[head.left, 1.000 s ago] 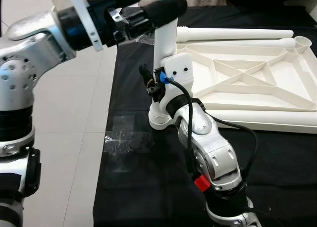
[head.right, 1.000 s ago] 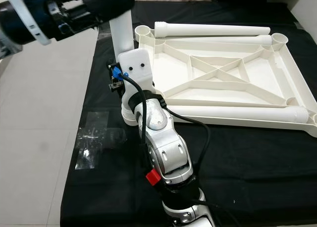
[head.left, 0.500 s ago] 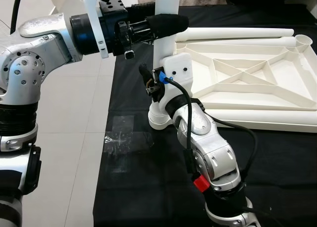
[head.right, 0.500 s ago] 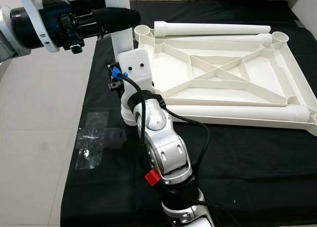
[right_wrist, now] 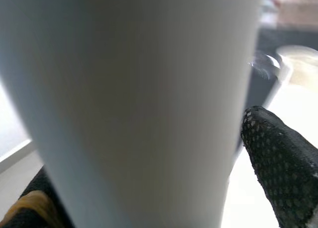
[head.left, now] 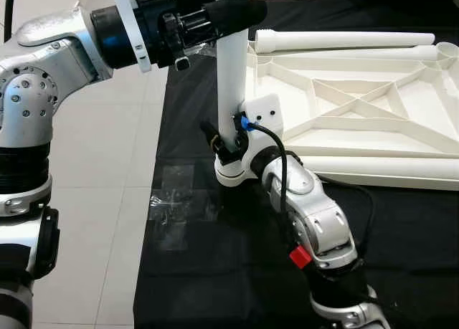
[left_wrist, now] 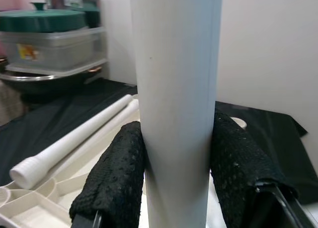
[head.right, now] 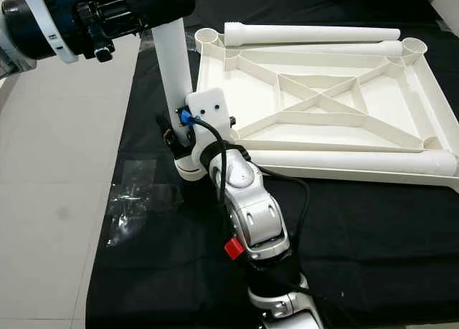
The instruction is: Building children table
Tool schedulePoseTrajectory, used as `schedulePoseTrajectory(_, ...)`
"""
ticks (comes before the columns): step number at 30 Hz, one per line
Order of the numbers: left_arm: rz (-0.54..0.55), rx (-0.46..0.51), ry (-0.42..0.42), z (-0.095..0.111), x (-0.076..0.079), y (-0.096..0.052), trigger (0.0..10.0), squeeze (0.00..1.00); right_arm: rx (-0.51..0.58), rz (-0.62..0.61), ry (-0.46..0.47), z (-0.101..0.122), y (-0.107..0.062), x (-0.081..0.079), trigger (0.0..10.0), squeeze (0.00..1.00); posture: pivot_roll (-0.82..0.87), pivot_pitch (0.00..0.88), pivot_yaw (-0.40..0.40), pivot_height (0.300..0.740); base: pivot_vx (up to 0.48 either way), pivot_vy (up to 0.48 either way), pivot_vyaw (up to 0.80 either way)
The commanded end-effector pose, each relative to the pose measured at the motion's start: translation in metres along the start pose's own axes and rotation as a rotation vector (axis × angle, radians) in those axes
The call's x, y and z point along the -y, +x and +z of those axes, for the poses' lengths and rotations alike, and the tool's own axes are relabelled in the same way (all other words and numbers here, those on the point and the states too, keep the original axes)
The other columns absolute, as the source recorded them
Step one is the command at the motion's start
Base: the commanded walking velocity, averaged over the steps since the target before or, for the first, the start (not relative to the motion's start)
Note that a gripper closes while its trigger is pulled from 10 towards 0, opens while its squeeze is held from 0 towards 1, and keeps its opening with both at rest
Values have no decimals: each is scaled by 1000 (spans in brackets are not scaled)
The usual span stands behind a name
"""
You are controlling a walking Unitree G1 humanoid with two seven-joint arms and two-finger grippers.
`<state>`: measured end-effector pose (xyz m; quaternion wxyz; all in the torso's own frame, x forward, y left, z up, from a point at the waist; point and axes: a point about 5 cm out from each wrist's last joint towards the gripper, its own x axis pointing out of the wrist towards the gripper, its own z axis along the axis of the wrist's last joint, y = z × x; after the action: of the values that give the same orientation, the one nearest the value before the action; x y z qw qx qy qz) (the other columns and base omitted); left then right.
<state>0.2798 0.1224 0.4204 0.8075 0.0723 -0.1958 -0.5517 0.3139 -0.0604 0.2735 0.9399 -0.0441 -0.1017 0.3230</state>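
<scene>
A silver right arm reaches up from six o'clock across a black cloth, and the right gripper (head.left: 228, 144) at centre is open around the lower end of an upright white table leg (head.left: 232, 85), just above its flared foot; its fingers (right_wrist: 278, 158) stand apart on either side of the tube. Beside it, at eight o'clock, a clear plastic bag (head.left: 176, 200) lies on the cloth. Higher on the same leg, at eleven o'clock, the left gripper (head.left: 233, 13) is clamped across the tube, its padded fingers (left_wrist: 112, 183) touching either side. Compared with a second ago, the right wrist has dropped lower down the leg and the left arm, already on it, braces the leg vertically at the near left corner of the upturned white tabletop (head.left: 358, 99), probably seating it in the corner socket. Three more legs lie along the tabletop's near and far edges, from two to four o'clock.
</scene>
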Motion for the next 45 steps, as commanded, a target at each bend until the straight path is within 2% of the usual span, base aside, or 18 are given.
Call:
schedulePoseTrajectory(1, -29, -47, -8, -9, 5, 4, 0, 0, 64, 205, 21, 14, -2, 2, 10000, 1000, 71, 293, 19, 740, 0, 0, 0)
schedulePoseTrajectory(3, -38, -47, -8, -9, 6, 4, 0, 0, 70, 358, -12, 23, -7, 7, 10000, 1000, 71, 292, 21, 740, 0, 0, 0)
schedulePoseTrajectory(4, -38, -47, -8, -9, 6, 4, 0, 0, 70, 358, -12, 23, -7, 7, 10000, 1000, 71, 292, 21, 740, 0, 0, 0)
schedulePoseTrajectory(5, -46, -44, -14, -9, 7, 4, 0, 0, 59, 501, -62, 28, -13, 7, 10000, 1000, 72, 291, 24, 740, 0, 0, 0)
schedulePoseTrajectory(6, -49, -43, -16, -9, 7, 4, 0, 0, 56, 554, -72, 29, -15, 7, 10000, 1000, 72, 291, 24, 740, 0, 0, 0)
schedulePoseTrajectory(7, -50, -44, -16, -9, 8, 4, 0, 0, 50, 573, -77, 31, -14, 9, 10000, 761, 72, 291, 24, 740, 0, 0, 0)
schedulePoseTrajectory(8, -50, -44, -16, -9, 8, 4, 0, 0, 50, 573, -77, 31, -14, 9, 10000, 761, 72, 291, 24, 740, 0, 0, 0)
schedulePoseTrajectory(9, -55, -45, -18, -9, 8, 4, 0, 0, 52, 621, -87, 33, -14, 8, 10000, 145, 77, 291, 25, 740, 0, 0, 0)
schedulePoseTrajectory(10, -58, -45, -20, -9, 9, 3, 0, 0, 54, 650, -96, 34, -14, 7, 10000, 145, 77, 291, 25, 740, 0, 0, 0)
schedulePoseTrajectory(11, -61, -47, -22, -10, 9, 4, 0, 0, 54, 654, -99, 35, -11, 9, 10000, 0, 80, 290, 25, 740, 0, 0, 0)
schedulePoseTrajectory(16, -66, -49, -25, -10, 10, 4, 0, 0, 54, 662, -107, 37, -7, 11, 9843, 0, 86, 292, 27, 740, 0, 0, 0)
schedulePoseTrajectory(17, -70, -50, -26, -11, 11, 4, 0, 0, 58, 662, -114, 38, -3, 13, 3569, 0, 86, 292, 27, 740, 0, 0, 0)
schedulePoseTrajectory(18, -73, -51, -27, -11, 12, 4, 0, 0, 55, 676, -128, 38, -2, 15, 0, 0, 90, 293, 31, 740, 0, 0, 0)
schedulePoseTrajectory(30, -95, -55, -29, -12, 15, 4, 0, 0, 40, 724, -158, 39, -1, 25, 0, 0, 88, 296, 30, 740, 0, 0, 0)
schedulePoseTrajectory(37, -94, -55, -44, -14, 15, 3, 0, 0, 46, 617, -134, 33, 2, 31, 0, 0, 85, 303, 34, 740, 0, 0, 0)
schedulePoseTrajectory(38, -69, -51, -52, -14, 13, 2, 2275, 1000, 49, 591, -126, 32, 3, 32, 0, 0, 83, 304, 35, 740, 0, 0, 0)
schedulePoseTrajectory(39, -51, -48, -57, -14, 11, 2, 10000, 1000, 51, 574, -120, 31, 3, 33, 0, 0, 83, 304, 35, 740, 0, 0, 0)
schedulePoseTrajectory(45, -43, -20, -51, -10, 8, 0, 10000, 1000, 42, 421, -84, 20, 4, 37, 0, 0, 81, 305, 35, 740, 0, 0, 0)
